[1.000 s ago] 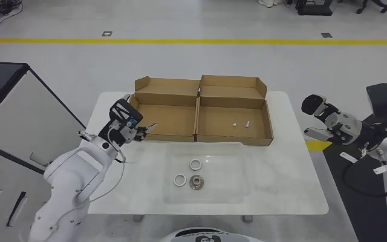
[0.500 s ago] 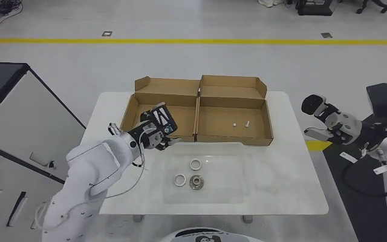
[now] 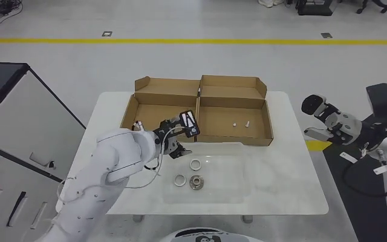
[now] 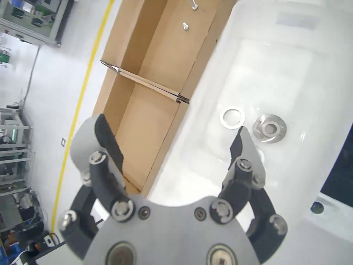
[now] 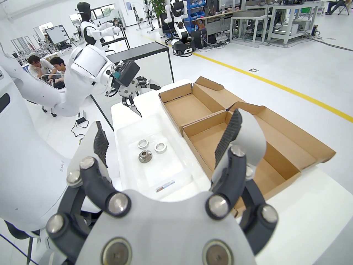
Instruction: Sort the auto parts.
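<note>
Hovering w/ L gripper [image 4: 171, 124] spread wide, empty, at clear tray [image 3: 227, 178] corner, nr ring [image 4: 232, 117] & flanged hub [image 4: 270, 128]. Holding R gripper [image 5: 167, 119] wide too, empty, beside table [image 3: 284, 181].

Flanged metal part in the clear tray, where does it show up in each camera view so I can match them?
Top view: flanged part in the clear tray, close beside two rings.
Left wrist view: flanged part just past one fingertip of the left hand.
Right wrist view: flanged part in the tray, beside both rings.
Shared landmark: the cardboard boxes along the tray.
</note>
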You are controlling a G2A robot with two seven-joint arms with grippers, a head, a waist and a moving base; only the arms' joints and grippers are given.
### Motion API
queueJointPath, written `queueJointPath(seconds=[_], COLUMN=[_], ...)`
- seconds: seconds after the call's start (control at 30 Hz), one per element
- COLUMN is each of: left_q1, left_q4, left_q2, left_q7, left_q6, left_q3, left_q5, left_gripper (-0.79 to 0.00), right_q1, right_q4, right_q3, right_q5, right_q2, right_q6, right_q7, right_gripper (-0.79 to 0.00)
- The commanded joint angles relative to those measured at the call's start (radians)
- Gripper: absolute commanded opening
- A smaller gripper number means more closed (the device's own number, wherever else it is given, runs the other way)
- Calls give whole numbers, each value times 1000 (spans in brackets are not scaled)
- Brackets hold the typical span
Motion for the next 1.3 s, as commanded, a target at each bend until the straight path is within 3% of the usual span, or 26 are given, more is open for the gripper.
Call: queueJointPath(seconds=[0.0, 0.3, 0.87, 1.27], left_q1=[-26, -161, -368, -432], left_q4=[16, 70, 97, 112], left_q2=[5, 44, 165, 187], left_q7=[-22, -103, -166, -178], left_q6=[25, 107, 169, 181], left_q3=[41, 201, 473, 566], left_q5=[-16, -108, -217, -293], left_gripper=[0, 0, 0, 0], right_q1=[0, 0, 0, 0], right_q4=[0, 0, 0, 0], right_q3=[0, 0, 0, 0], right_q5=[0, 0, 0, 0], right_q2=[0, 0, 0, 0], right_q6=[0, 0, 0, 0], right_q7=[0, 0, 0, 0], right_gripper=[0, 0, 0, 0])
